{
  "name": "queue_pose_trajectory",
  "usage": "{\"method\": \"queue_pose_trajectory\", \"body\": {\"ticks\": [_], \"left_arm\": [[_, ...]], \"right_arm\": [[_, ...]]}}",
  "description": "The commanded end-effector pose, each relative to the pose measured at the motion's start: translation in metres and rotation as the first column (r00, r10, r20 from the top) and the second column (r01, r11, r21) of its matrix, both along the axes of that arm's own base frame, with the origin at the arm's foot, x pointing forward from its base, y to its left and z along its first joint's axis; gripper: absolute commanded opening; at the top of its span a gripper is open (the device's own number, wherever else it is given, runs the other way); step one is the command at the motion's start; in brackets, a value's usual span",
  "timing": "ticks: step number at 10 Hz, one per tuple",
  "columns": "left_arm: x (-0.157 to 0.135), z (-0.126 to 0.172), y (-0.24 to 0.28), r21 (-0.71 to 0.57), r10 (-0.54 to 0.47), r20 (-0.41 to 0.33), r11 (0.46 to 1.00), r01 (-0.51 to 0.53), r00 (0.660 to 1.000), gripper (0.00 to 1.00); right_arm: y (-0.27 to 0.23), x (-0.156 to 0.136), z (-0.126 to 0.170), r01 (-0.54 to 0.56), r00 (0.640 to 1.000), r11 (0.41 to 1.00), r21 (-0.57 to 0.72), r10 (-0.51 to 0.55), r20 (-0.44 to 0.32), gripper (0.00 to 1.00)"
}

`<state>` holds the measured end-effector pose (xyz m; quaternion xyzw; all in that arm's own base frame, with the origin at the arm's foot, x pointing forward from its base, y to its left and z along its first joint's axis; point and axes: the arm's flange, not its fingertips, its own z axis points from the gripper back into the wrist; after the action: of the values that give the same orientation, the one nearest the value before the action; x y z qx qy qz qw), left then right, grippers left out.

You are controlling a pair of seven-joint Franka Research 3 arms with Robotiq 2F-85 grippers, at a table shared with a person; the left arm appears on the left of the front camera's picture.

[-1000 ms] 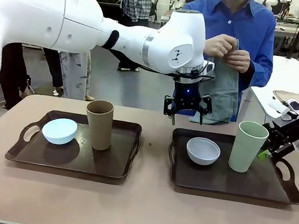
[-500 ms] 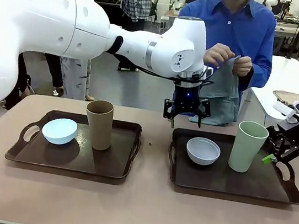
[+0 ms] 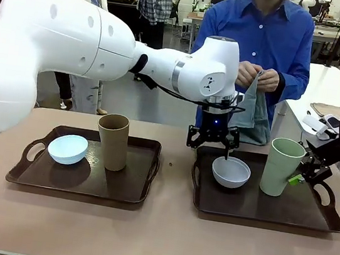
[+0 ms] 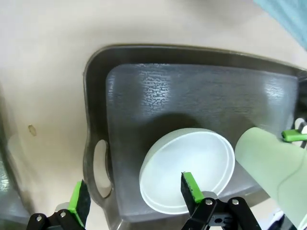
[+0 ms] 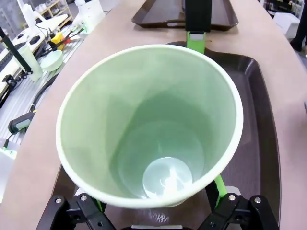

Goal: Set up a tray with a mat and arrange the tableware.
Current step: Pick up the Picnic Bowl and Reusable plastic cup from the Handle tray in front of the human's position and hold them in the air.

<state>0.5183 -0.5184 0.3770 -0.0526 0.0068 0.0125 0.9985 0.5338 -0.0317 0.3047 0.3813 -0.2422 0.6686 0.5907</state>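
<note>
In the front view, my left arm reaches across the middle and the left jaws hang apart directly over the white bowl (image 3: 231,171), with one fingertip (image 3: 227,152) down at its far rim. The bowl sits on the dark tray (image 3: 260,207) beneath them. The pale green tumbler (image 3: 281,167) stands upright on that same tray, just beside the right jaws, which come at it from the side and are spread apart. Well off to the other side of the left jaws, a second tray (image 3: 80,181) carries the pale blue bowl (image 3: 67,148) and the tan tumbler (image 3: 112,141). Beyond the left jaws, the person's hands (image 3: 257,76) hold up a grey-blue cloth (image 3: 252,117).

In the left wrist view, the jaws are wide apart. One green pad (image 4: 191,188) hovers over the bowl's (image 4: 187,165) inside and the other pad (image 4: 79,209) is outside it, past the tray's (image 4: 144,91) handle slot. The bowl's near rim lies between them. The green tumbler (image 4: 273,170) is just beyond the bowl.

In the right wrist view, the jaws are apart and I look into the tumbler's (image 5: 148,120) open mouth. Its lower wall sits between the two pads (image 5: 218,185). I cannot tell whether either pad touches it.
</note>
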Motion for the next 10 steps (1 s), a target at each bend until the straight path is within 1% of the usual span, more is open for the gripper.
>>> {"method": "queue_pose_trajectory", "body": {"ticks": [1, 3, 5, 6, 9, 10], "left_arm": [[-0.008, 0.005, -0.013, 0.042, -0.016, 0.013, 0.999, 0.016, 1.000, 1.00], [-0.022, 0.001, -0.023, 0.050, -0.060, 0.004, 0.997, 0.060, 0.998, 1.00], [-0.029, -0.001, -0.025, 0.024, -0.094, -0.018, 0.995, 0.094, 0.995, 1.00], [-0.030, -0.002, -0.025, 0.017, -0.103, -0.017, 0.994, 0.104, 0.994, 1.00], [-0.017, -0.005, -0.018, 0.006, -0.106, 0.034, 0.994, 0.106, 0.994, 1.00], [-0.014, -0.007, -0.017, -0.015, -0.119, 0.030, 0.993, 0.119, 0.993, 1.00]], "right_arm": [[0.009, 0.000, -0.007, 0.015, 0.999, 0.999, 0.029, -0.016, 0.040, 1.00], [0.018, 0.002, -0.011, 0.010, 1.000, 0.999, 0.035, -0.010, 0.020, 1.00], [0.024, 0.000, -0.013, 0.008, 1.000, 0.999, 0.042, -0.008, 0.007, 1.00], [0.027, 0.000, -0.012, 0.011, 1.000, 0.999, 0.043, -0.011, 0.009, 1.00], [0.031, 0.003, -0.009, 0.026, 1.000, 0.999, 0.046, -0.026, 0.007, 1.00], [0.032, 0.003, -0.009, 0.028, 1.000, 0.998, 0.050, -0.028, 0.006, 1.00]]}}
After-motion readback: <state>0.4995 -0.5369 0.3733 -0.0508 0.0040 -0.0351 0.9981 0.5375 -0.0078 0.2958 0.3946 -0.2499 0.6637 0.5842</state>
